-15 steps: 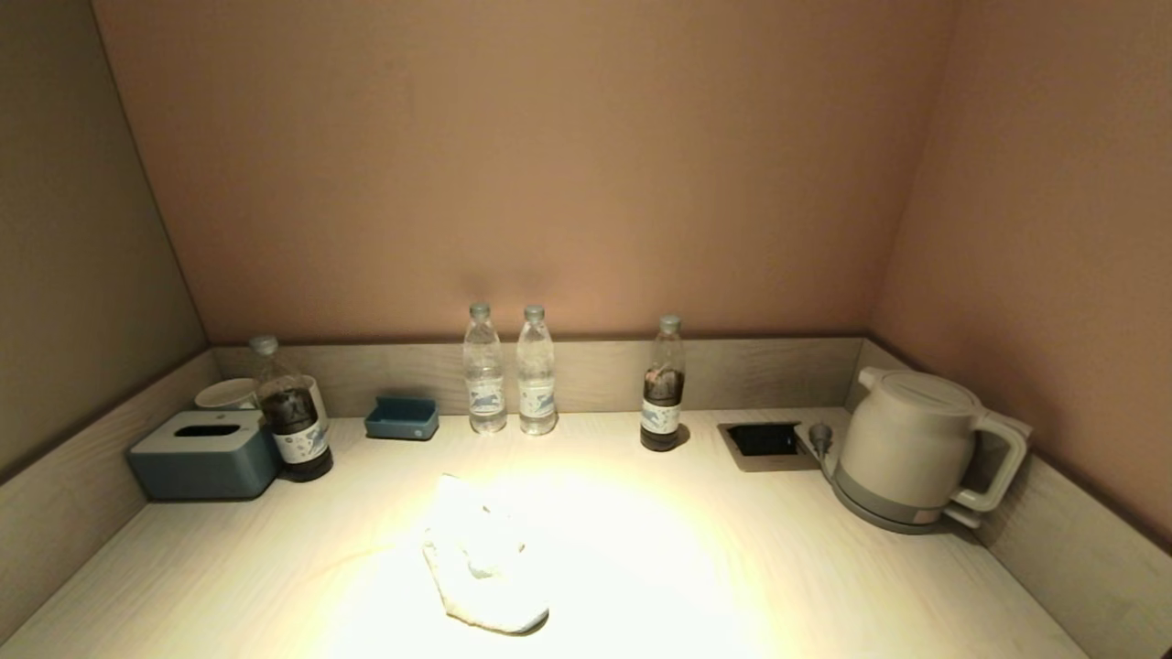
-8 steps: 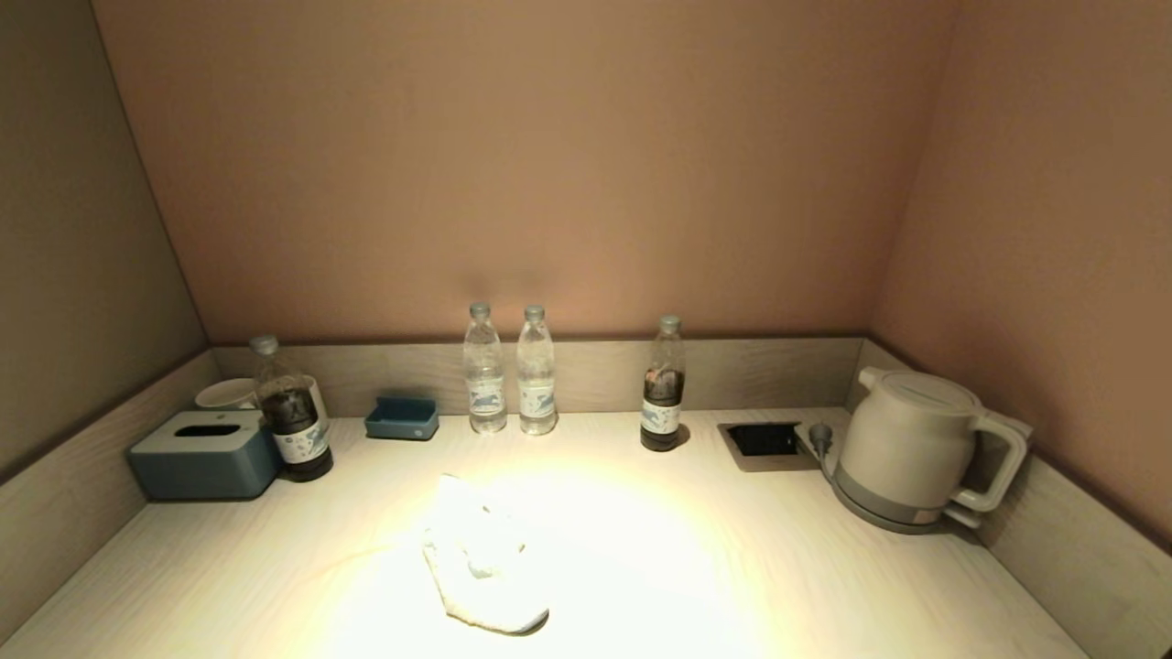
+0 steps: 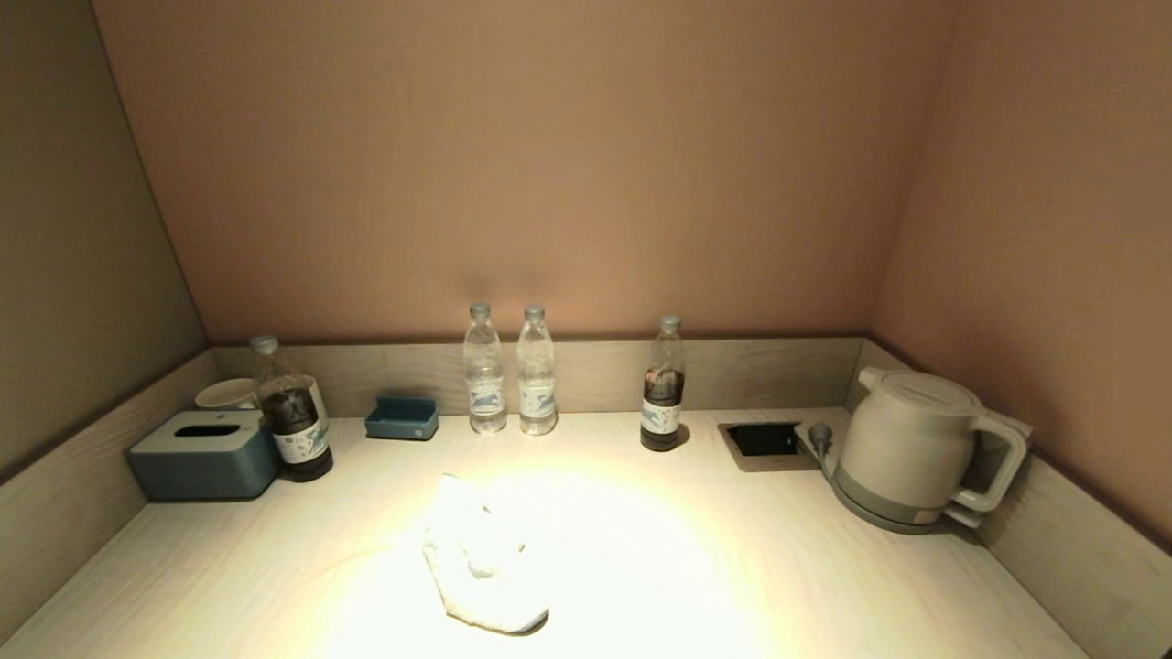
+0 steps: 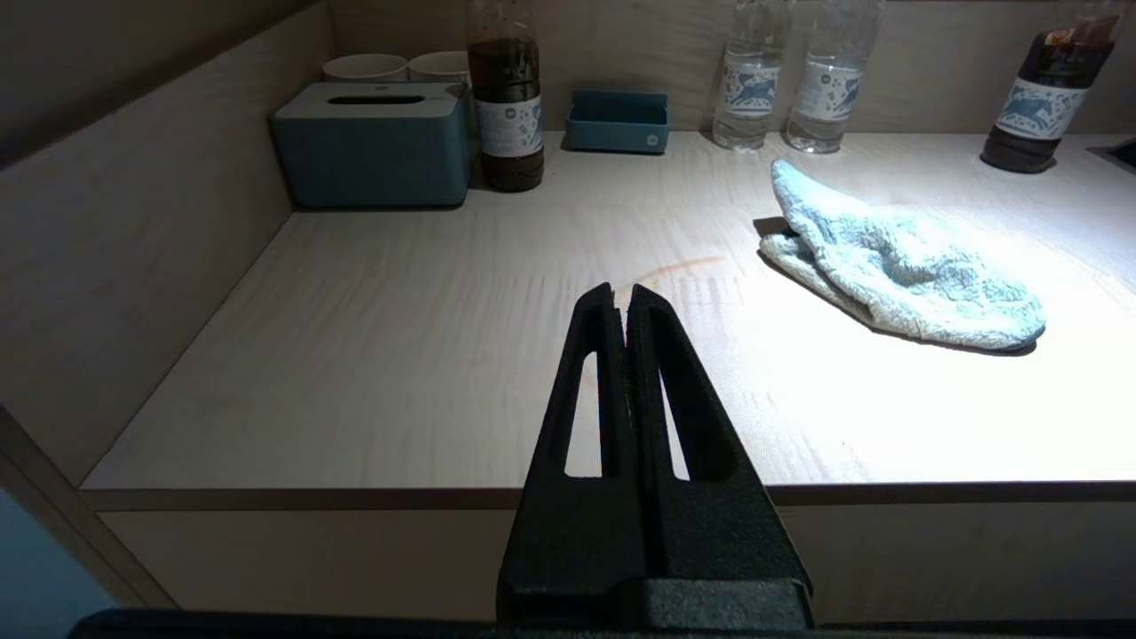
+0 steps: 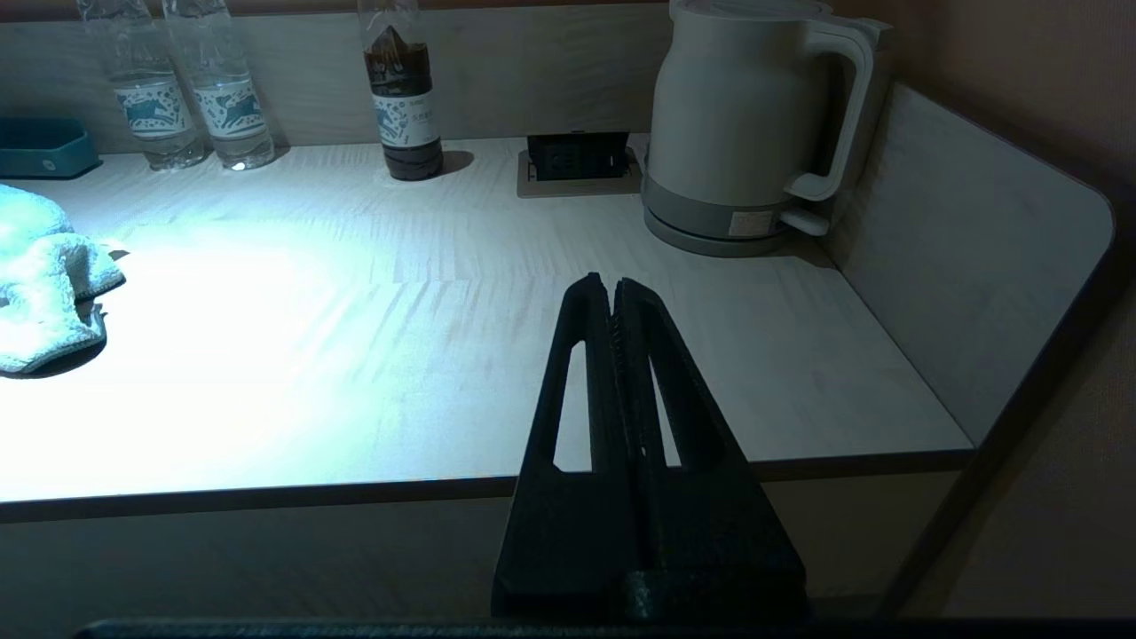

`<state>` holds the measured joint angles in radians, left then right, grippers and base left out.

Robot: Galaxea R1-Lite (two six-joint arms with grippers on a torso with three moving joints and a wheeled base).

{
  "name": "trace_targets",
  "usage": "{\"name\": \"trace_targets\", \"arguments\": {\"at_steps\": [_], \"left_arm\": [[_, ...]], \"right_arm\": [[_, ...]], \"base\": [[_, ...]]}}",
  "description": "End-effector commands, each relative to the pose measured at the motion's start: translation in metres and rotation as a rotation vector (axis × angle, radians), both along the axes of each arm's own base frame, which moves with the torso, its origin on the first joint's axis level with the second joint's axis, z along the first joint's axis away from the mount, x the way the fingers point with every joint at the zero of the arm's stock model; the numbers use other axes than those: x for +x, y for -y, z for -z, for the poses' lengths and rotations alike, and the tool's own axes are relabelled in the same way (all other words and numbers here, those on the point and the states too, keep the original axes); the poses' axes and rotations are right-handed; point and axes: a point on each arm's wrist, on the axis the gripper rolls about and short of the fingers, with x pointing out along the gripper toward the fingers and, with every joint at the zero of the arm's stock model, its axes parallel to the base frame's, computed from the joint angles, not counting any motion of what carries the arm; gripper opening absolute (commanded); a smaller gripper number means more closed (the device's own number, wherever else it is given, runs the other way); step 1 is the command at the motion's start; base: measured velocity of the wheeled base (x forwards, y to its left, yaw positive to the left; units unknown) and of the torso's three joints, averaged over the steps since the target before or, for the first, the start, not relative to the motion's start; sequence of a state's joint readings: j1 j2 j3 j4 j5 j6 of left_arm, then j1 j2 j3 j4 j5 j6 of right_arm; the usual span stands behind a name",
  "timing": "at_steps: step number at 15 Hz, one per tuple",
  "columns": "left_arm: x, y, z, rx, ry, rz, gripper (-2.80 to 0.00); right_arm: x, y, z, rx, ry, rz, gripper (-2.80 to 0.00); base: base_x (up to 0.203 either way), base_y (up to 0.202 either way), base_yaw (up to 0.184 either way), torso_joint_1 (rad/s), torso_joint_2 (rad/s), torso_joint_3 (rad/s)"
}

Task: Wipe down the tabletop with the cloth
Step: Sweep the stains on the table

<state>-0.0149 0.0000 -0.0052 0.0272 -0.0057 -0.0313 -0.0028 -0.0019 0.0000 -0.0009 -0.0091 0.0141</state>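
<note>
While off the tabletop (image 4: 373, 355), both pincers closed.

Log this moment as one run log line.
stage: pre-grasp | cloth: crumpled, untouched on tabletop | left tool: shut, empty | right tool: shut, empty

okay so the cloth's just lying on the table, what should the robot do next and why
Probably open the left gripper and reach toward the cloth: both grippers are shut and empty at the table's front edge, the right gripper farther from it.
</note>
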Motion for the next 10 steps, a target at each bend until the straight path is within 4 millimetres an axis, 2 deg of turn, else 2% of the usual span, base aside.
{"name": "trace_targets", "arguments": {"at_steps": [1, 4, 6, 7, 10], "left_arm": [[0.0, 0.0, -0.001, 0.001, -0.003, -0.002, -2.8], [-0.002, 0.0, -0.012, 0.01, -0.008, 0.003, -2.8], [0.001, 0.0, -0.037, -0.006, -0.029, 0.011, -2.8], [0.01, 0.001, -0.054, -0.019, -0.085, 0.022, -2.8], [0.057, 0.003, -0.094, -0.073, -0.276, 0.084, -2.8]], "right_arm": [[0.0, 0.0, 0.0, 0.0, -0.001, -0.001, -2.8], [0.0, 0.0, 0.0, 0.0, -0.001, 0.0, -2.8], [0.0, 0.0, 0.0, 0.0, -0.001, -0.001, -2.8], [0.0, 0.0, 0.0, 0.0, -0.001, 0.0, -2.8], [0.0, 0.0, 0.0, 0.0, -0.001, -0.001, -2.8]], "base": [[0.0, 0.0, 0.0, 0.0, 0.0, 0.0], [0.0, 0.0, 0.0, 0.0, 0.0, 0.0], [0.0, 0.0, 0.0, 0.0, 0.0, 0.0], [0.0, 0.0, 0.0, 0.0, 0.0, 0.0], [0.0, 0.0, 0.0, 0.0, 0.0, 0.0]]}}
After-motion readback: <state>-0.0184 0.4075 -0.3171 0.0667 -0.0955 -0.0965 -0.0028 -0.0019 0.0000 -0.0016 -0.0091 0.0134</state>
